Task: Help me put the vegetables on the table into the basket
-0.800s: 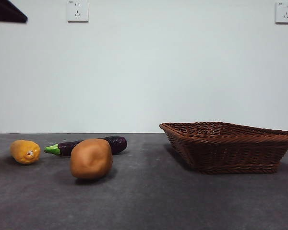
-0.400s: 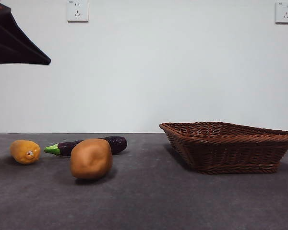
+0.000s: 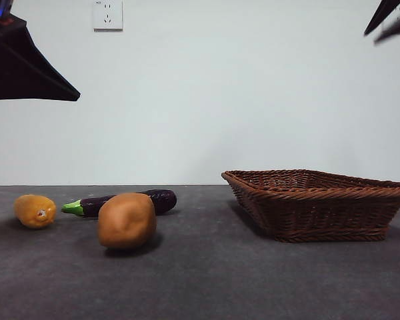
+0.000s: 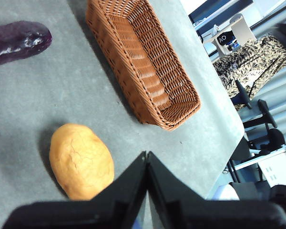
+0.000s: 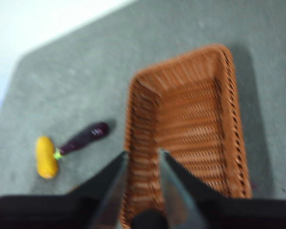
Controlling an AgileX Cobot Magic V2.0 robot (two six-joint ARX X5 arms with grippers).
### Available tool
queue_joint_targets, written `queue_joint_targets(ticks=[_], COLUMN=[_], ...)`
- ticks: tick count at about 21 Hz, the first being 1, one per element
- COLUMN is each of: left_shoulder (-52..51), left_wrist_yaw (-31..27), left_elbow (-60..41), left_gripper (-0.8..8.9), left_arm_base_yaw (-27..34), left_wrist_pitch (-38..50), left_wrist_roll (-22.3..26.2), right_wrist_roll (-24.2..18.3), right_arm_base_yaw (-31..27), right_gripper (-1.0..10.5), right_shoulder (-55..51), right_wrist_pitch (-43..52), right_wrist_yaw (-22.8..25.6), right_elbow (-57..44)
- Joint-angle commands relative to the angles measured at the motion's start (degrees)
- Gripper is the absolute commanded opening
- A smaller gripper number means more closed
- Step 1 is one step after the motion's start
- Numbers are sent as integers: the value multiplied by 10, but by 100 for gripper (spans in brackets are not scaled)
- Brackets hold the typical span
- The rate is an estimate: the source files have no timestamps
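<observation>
Lying on the bench [image 3: 207, 280] are all three vegetables: the corn [image 3: 35, 211] farthest toward the front view's left, the eggplant [image 3: 120, 202] next to it with its green stem pointing at the corn, and the potato [image 3: 126, 221] nearer the camera, overlapping the eggplant's middle in that view. The left wrist view shows potato and eggplant apart, with bare bench between them. The basket [image 3: 318, 205] sits well apart from them on the front view's right, and nothing shows inside it.

The left tool [image 4: 146, 157] hangs above the bench just beside the potato, its jaws pressed together to a point and gripping nothing. It shows in the front view as a large dark wedge at the upper left, high over the corn.

The right tool [image 5: 142, 157] hovers over the basket's near rim, jaws parted by a narrow gap and holding nothing. Its picture is blurred, yet the corn and eggplant can be made out off to one side of the basket. In the front view only two dark tips appear at the top right corner.

A wall socket [image 3: 107, 15] is on the white wall behind.
</observation>
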Motion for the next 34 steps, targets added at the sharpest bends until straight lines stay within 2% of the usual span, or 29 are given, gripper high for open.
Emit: queue_joint_targets(ticks=[1,4,7,8,17,20,21,23,25,26,30,32,34], left_shoulder=[2,2,2,2,2,2,2,2,2,2,2,2,2], left_wrist_yaw=[2,2,2,2,-13,-13,-14,-14,-33,-37,-36,-36,-8], left_elbow=[-2,-2,-2,-2,-2,-2,-2,-2,-2,-2,-2,-2,-2], left_gripper=[-4,-4,-4,-4,-4,-4,-4,-4,-4,-4,-4,-4,-4], left_arm_base_yaw=[-2,-2,-2,-2,-2,-2,-2,-2,-2,-2,-3,-3,-3], left_wrist_pitch=[1,1,1,-1,-10,-12,-12,-12,-12,-12,-12,-11,-11], left_wrist_roll=[19,20,31,32,47,47,47,47,47,47,56,76,115], right_wrist_roll=[-49,-106,-131,-138,-140,-152,-152,-151,-156,-156,-148,-149,-152], right_arm_base_yaw=[6,9,19,19,41,49,53,56,59,59,59,55,55], right_gripper=[679,698,697,696,685,526,438,150,14,-16,-17,-17,-17], right_shoulder=[57,157,240,263,381,400,402,403,404,406,409,408,402], right_wrist_pitch=[-35,-108,-134,-134,-65,-58,-60,-64,-77,-82,-87,-112,-148], right_wrist_yaw=[1,38,94,97,116,116,118,126,125,126,131,130,129], right_elbow=[32,97,136,144,148,148,148,148,148,148,148,159,184])
